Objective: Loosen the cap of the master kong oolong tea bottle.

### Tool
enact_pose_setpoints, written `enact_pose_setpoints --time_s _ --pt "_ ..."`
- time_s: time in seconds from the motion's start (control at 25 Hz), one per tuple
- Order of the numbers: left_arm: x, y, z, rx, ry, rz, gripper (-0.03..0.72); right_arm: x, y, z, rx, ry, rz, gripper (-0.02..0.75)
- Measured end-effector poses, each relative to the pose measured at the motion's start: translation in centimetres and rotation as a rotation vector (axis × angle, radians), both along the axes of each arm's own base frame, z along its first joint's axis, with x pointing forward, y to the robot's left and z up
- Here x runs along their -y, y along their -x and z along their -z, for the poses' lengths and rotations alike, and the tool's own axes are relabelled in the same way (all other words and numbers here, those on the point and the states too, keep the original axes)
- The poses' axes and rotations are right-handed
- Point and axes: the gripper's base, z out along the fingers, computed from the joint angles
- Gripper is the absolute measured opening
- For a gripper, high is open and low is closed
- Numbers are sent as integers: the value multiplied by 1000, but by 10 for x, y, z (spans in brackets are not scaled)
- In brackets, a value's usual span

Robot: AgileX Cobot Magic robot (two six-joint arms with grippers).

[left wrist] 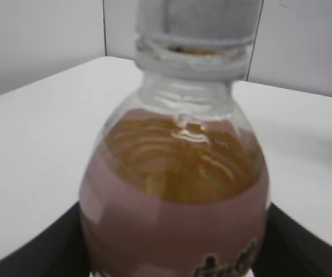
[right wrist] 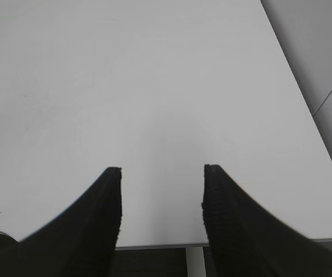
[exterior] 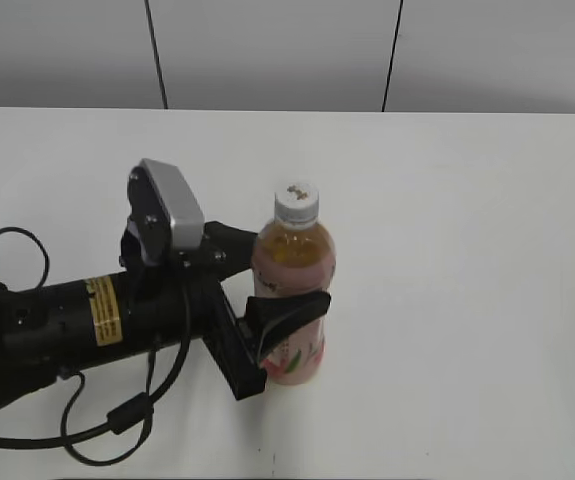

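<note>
The master kong oolong tea bottle (exterior: 293, 262) stands upright on the white table, amber tea above a pink label. Its white cap (exterior: 296, 202) with a small mark on top is on. My left gripper (exterior: 289, 300) is shut on the bottle's body at label height, one finger on each side. In the left wrist view the bottle (left wrist: 174, 190) fills the frame, the cap (left wrist: 196, 26) at the top edge, the dark fingers at both lower corners. My right gripper (right wrist: 162, 171) is open and empty over bare table, apart from the bottle. It does not show in the exterior view.
The white table (exterior: 467, 250) reaches to a grey panelled wall behind. The left arm's black body and cables (exterior: 57, 330) lie across the front left. The right wrist view shows the table's front edge (right wrist: 154, 245) just under the fingers.
</note>
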Motion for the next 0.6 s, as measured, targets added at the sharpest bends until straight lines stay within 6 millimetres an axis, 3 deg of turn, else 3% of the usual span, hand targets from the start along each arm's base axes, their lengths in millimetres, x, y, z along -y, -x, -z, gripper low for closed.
enact_pose_setpoints --time_s 0.36,0.48,0.6 --pt "2 0 11 -20 42 14 448 -8 0 -6 9 -58 -67 355" --pt "2 0 11 -20 43 12 447 -15 -16 -17 -74 -76 -156 355" --pt "2 -1 11 -21 44 6 447 -22 -49 -29 -213 -123 -236 355"
